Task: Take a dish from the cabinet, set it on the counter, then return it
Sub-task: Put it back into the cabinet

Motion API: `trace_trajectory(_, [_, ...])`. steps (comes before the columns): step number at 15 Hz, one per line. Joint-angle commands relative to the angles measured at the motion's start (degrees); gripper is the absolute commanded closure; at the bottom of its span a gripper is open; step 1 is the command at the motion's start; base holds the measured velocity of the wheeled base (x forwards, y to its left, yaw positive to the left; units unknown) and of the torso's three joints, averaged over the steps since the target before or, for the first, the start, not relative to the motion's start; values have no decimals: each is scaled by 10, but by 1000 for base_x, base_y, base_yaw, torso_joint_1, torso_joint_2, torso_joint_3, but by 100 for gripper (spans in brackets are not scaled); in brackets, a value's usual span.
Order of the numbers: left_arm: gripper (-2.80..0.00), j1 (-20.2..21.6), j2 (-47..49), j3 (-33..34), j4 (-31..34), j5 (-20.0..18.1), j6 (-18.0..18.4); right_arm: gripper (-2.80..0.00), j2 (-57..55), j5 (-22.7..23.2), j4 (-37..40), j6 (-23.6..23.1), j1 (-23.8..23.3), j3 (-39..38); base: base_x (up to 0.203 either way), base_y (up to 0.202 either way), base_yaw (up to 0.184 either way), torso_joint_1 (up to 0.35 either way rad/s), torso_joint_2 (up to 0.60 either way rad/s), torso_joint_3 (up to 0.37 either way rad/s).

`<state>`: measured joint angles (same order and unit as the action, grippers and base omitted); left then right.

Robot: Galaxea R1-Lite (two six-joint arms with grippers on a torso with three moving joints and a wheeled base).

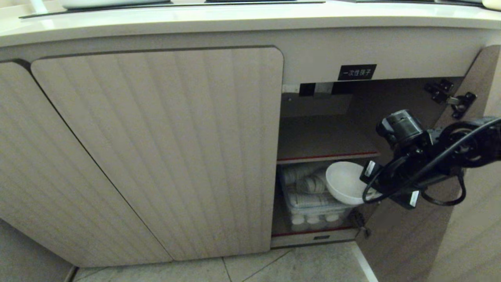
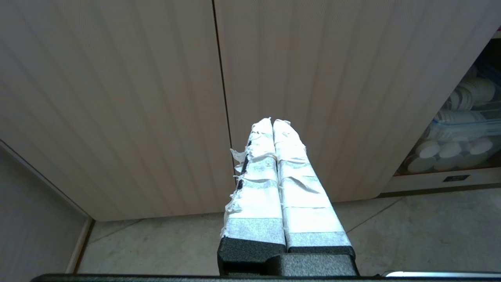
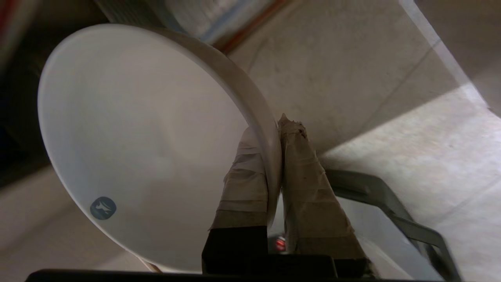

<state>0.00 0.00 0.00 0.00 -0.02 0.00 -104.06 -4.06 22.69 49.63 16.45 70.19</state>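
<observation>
Your right gripper (image 3: 274,133) is pinched narrow on the rim of the small glossy white ceramic bowl (image 1: 344,182), one finger inside and one outside. The bowl hangs tilted at the open mouth of the beige ribbed wood-grain cabinet (image 1: 156,149), just above the clear plastic bin of cups (image 1: 309,199). The smooth beige counter (image 1: 235,21) lies straight overhead (so the route is out, then up). Your left gripper (image 2: 273,123) sits parked, fingers together, holding nothing.
</observation>
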Motion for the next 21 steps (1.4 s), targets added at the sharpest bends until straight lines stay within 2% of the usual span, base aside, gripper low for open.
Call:
trace_trajectory(1, [0, 0, 0, -1, 0, 0, 0, 0, -15, -4, 2, 10, -5, 17, 0, 0, 0, 0, 0, 0])
trace_trajectory(4, [0, 0, 0, 0, 0, 0, 0, 0, -21, -6, 4, 37, -12, 37, 0, 0, 0, 0, 0, 0])
trace_trajectory(14, [0, 0, 0, 0, 0, 0, 0, 0, -8, -2, -5, 55, -31, 47, 0, 0, 0, 0, 0, 0])
trace_trajectory(21, [0, 0, 0, -1, 0, 0, 0, 0, -24, -5, -1, 62, -51, 90, 0, 0, 0, 0, 0, 0])
